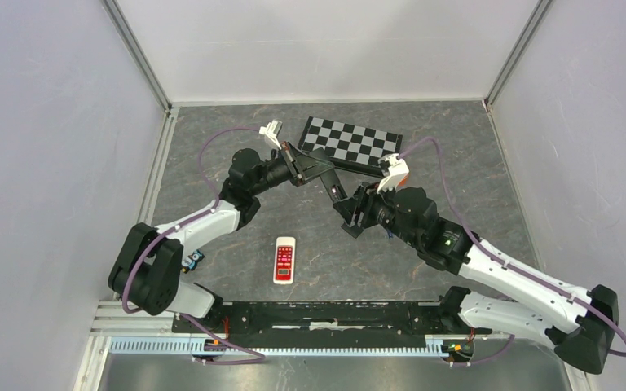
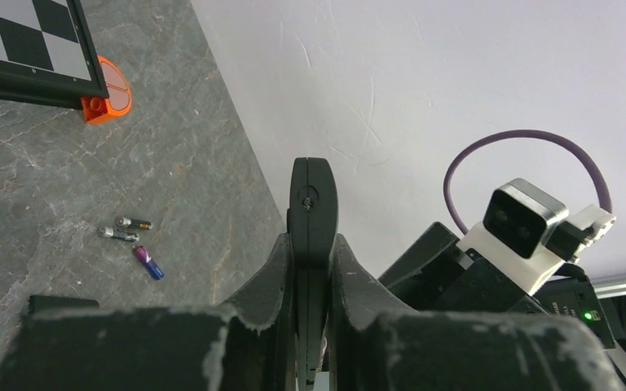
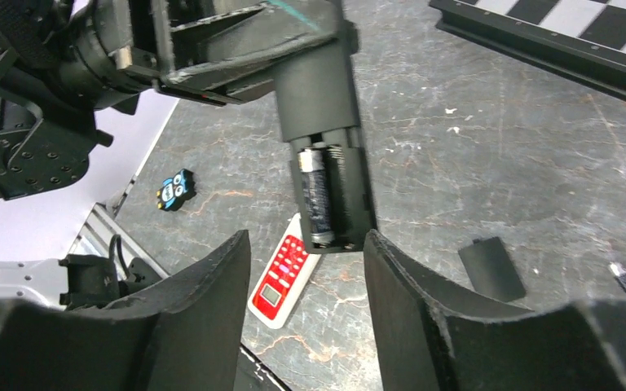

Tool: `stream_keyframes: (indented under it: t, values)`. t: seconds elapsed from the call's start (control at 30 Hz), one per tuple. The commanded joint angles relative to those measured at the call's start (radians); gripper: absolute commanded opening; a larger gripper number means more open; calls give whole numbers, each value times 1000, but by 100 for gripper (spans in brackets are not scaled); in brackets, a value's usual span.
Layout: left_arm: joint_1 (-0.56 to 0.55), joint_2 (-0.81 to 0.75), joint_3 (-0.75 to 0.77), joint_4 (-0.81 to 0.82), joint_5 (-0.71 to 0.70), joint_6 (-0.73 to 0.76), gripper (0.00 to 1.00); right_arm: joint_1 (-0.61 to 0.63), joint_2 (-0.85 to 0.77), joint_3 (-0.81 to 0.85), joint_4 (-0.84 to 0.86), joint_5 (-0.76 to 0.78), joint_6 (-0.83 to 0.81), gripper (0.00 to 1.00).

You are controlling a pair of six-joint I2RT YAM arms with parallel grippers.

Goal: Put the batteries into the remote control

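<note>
My left gripper (image 1: 308,169) (image 2: 311,244) is shut on a black remote control (image 1: 332,186) (image 2: 311,202) (image 3: 318,90), held above the table with its open battery bay facing the right wrist camera. One battery (image 3: 316,199) sits in the bay's left slot, and the right slot (image 3: 344,189) holds only its spring. My right gripper (image 1: 349,218) (image 3: 306,240) is open at the remote's lower end, with nothing between its fingers. Three loose batteries (image 2: 134,236) lie together on the stone table. The black battery cover (image 3: 491,267) lies flat near them.
A red and white remote (image 1: 284,259) (image 3: 285,270) lies on the table near the front rail. A checkerboard (image 1: 350,142) stands at the back, with an orange piece (image 2: 108,94) beside it. A small blue figure (image 3: 175,189) lies at the left front.
</note>
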Motion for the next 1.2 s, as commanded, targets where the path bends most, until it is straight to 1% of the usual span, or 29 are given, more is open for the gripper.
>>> stream_keyframes:
  t: [0.0,0.07,0.17,0.3,0.33,0.47,0.7,0.8,1.0,1.1,1.17]
  values:
    - [8,-5,33,103,17,-61,2,-19,-42,16,-73,64,3,61]
    - [8,-4,35,106,15,-63,2,-25,-64,7,-76,74,38,69]
    - [10,-3,31,124,7,-73,2,-25,-108,-23,-63,92,117,84]
    - [10,0,27,159,6,-99,2,-26,-153,-118,78,52,237,98]
    - [10,0,26,163,6,-102,2,-26,-156,-138,136,36,263,98]
    - [10,-6,20,177,11,-125,2,-27,-138,-165,227,19,350,98]
    - [10,-20,10,200,31,-151,2,-43,-110,-210,421,-14,400,98]
    - [10,-19,7,226,42,-175,2,-56,-88,-211,463,-34,409,92]
    - [9,-11,-2,290,55,-239,2,-83,-52,-213,537,-77,405,73]
    - [9,-12,-3,294,55,-245,2,-96,-39,-224,578,-101,409,62]
    - [9,-12,-2,294,56,-247,2,-105,-33,-232,596,-113,415,58]
